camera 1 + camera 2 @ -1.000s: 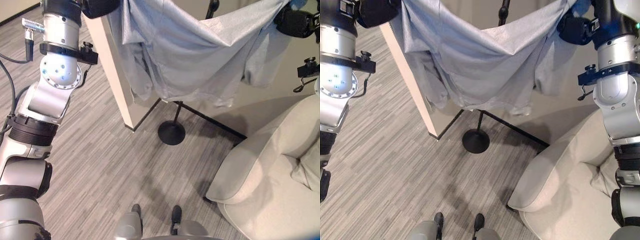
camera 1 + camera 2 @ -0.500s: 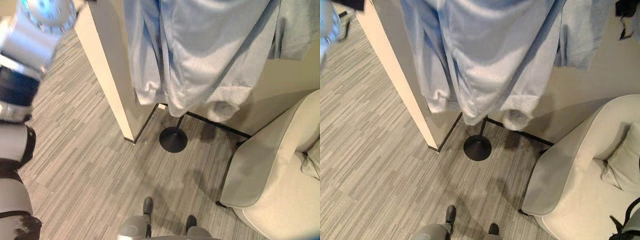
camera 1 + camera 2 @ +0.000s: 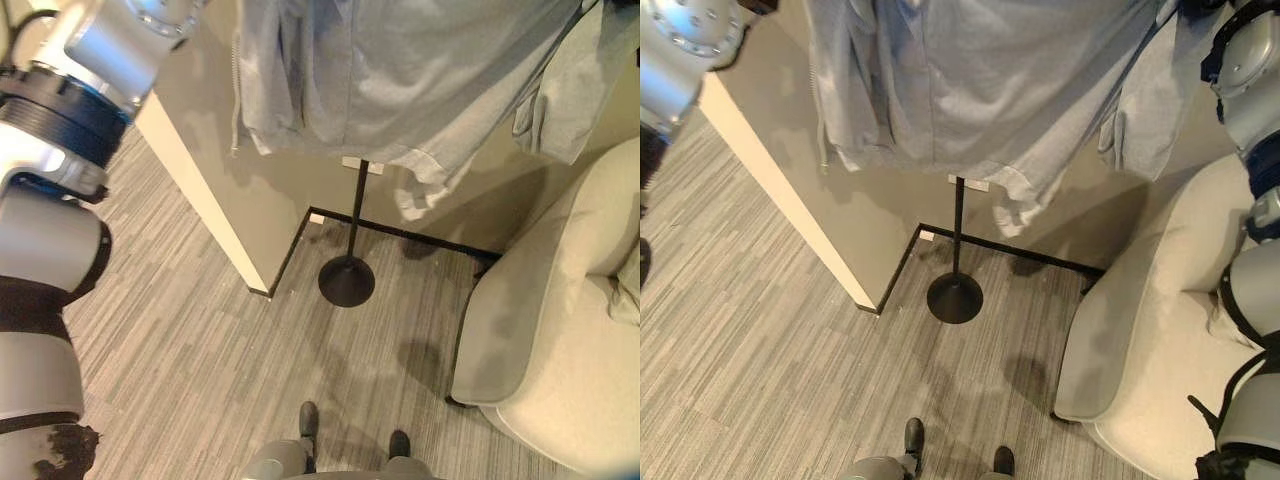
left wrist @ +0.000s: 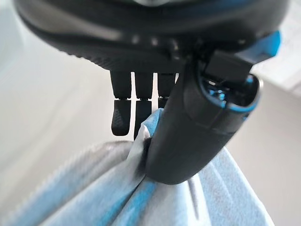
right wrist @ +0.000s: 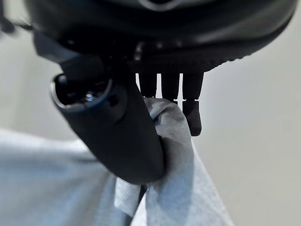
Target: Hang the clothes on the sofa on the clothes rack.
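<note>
- The pale blue garment (image 3: 400, 80) is held up high between the two raised arms, and its cloth hangs down from both robot hands in front of the wall corner.
- The black clothes rack (image 3: 347, 278) stands directly below the garment; its thin pole rises behind the hanging hem and its round base rests on the floor, about midway between the two robot hands.
- The garment's long axis is stretched from one robot hand across to the other, so the rack's top, hidden by cloth, is judged to lie under the span's middle.
- The left robot hand (image 4: 188, 122) is seen in its wrist view with thumb pressed against fingers, a fold of the garment pinched between them.
- The right robot hand (image 5: 122, 136) is likewise clamped on a bunched edge, cloth caught between thumb and fingers.
- The sofa (image 3: 560, 340) lies below and beside the right robot hand, with no clothes seen on its visible part.
- Neither robot hand appears nearer the pole; lowering both together is judged necessary.
</note>
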